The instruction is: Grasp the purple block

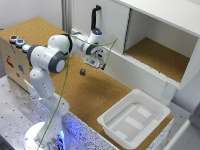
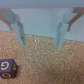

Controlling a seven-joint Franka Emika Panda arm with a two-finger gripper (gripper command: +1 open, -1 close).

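Far off gripper, toward exterior view's right: white open-front cabinet (image 1: pixel 165 35), brown cork-lined shelf inside, nothing seen on it. White rectangular plastic bin (image 1: pixel 134 119) at cork tabletop (image 1: pixel 95 92) edge, well apart from jaws; only raised white ribs seen inside. Round red, blue and light-blue buttons (image 1: pixel 19 42) on box at exterior view's left. Robot gripper (image 1: pixel 95 62) hangs above cork, jaws spread apart, nothing between fingers (image 2: pixel 17 31). Tiny dark purple cube (image 1: pixel 83 72) (image 2: pixel 7 68) on cork, outside jaw gap, some way off from fingers, untouched; yellow mark on face.
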